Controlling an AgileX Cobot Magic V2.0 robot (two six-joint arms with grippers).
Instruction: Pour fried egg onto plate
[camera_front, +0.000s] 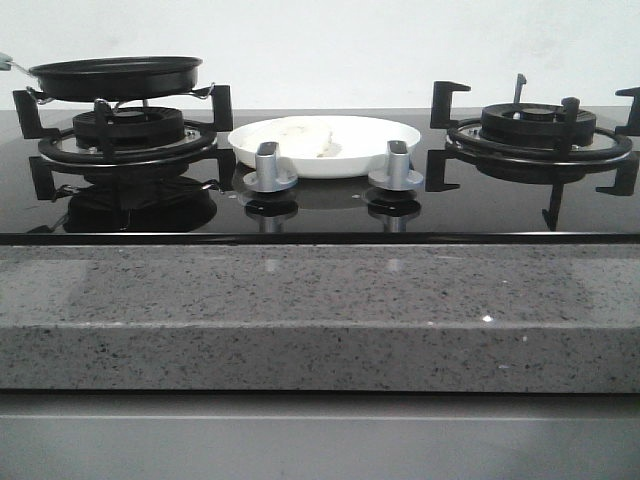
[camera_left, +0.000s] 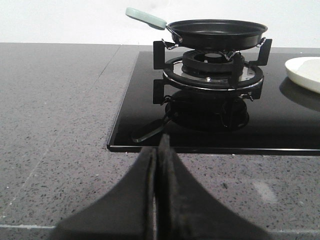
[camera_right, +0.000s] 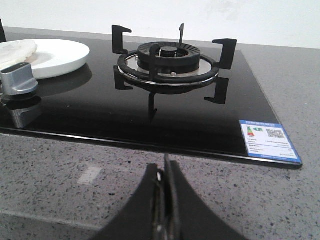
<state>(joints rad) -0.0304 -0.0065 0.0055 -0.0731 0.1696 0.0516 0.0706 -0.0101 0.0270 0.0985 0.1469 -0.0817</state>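
Fried egg (camera_front: 308, 135) already on plate (camera_front: 385, 158), mid-hob. Pan (camera_left: 216, 34) empty on L burner. Left gripper (camera_left: 156, 165) & right gripper (camera_right: 165, 182) clenched, holding nothing. Risk: careless arm sweep knocks plate/pan.

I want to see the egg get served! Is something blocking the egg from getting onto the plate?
Nothing visible blocks it. The fried egg already lies on the plate, between the two burners. The pan sits back on the left burner, and both grippers, left and right, are shut over the counter.
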